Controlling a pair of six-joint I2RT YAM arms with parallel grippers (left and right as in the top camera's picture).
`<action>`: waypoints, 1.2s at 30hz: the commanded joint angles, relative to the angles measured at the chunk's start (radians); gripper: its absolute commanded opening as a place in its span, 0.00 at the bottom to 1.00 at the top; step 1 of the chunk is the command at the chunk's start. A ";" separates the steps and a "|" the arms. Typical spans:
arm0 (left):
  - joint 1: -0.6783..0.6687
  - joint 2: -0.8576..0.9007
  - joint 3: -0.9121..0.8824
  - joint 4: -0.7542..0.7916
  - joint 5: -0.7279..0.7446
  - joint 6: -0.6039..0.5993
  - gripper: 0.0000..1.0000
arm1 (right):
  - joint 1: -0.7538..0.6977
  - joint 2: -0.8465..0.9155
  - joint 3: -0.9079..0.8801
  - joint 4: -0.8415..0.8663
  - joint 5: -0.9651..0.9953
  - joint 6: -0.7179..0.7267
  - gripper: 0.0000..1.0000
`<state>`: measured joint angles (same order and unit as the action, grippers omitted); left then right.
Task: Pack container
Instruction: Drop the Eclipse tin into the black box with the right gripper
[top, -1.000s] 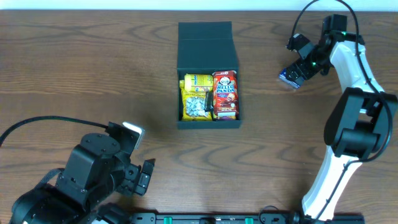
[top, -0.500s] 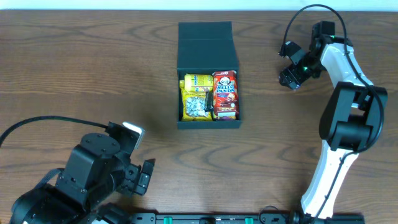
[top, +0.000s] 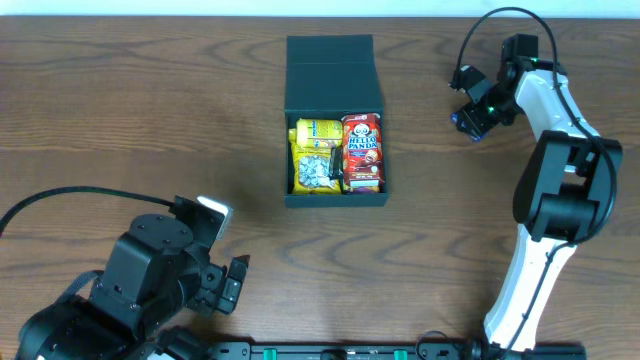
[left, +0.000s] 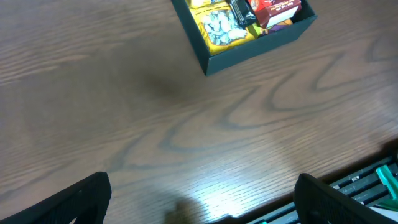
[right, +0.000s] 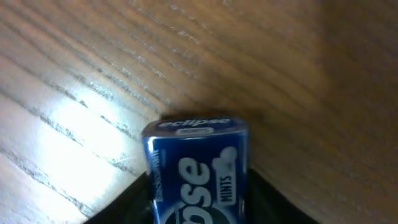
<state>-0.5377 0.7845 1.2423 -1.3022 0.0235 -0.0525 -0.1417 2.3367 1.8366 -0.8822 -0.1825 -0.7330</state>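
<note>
Overhead, the container (top: 337, 199) sits on the wooden table (top: 140, 110), about midway across and toward the far edge; its hinged lid (top: 335, 70) is open on the far side; inside, a small yellow packet (top: 318, 131) lies at the back left, a yellow bag of silver-wrapped sweets (top: 314, 171) lies in front of it, and a red Hello Panda box (top: 362, 150) fills the right side, with a thin dark item (top: 337, 166) between the bag and the box that is too small to identify.

The right gripper (top: 471, 118) is well to the right of the container, near the far right of the table; the right wrist view shows its two dark fingers (right: 127, 202) pinching a blue Eclipse mints pack (right: 199, 165) from either side, the pack's short end pointing out toward the wood grain; it seems to be just above the table, though whether it touches the surface cannot be told.

In the left wrist view the left gripper (left: 205, 199) has its fingers (left: 81, 199) spread wide with nothing but bare wood between them; the container's near corner shows at the top of that view, well apart from the fingers; overhead, the left arm (top: 150, 275) is at the near left of the table.
</note>
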 joint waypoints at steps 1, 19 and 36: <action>0.002 0.000 0.004 -0.003 0.003 -0.007 0.95 | 0.006 0.022 0.011 0.006 -0.002 0.051 0.33; 0.002 0.000 0.004 -0.003 0.003 -0.007 0.95 | 0.075 -0.064 0.152 -0.097 -0.211 0.549 0.11; 0.002 0.000 0.004 -0.003 0.003 -0.007 0.95 | 0.502 -0.271 0.213 -0.244 -0.106 1.008 0.08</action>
<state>-0.5377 0.7845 1.2423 -1.3025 0.0235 -0.0525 0.2916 2.0468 2.0613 -1.1213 -0.3569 0.1074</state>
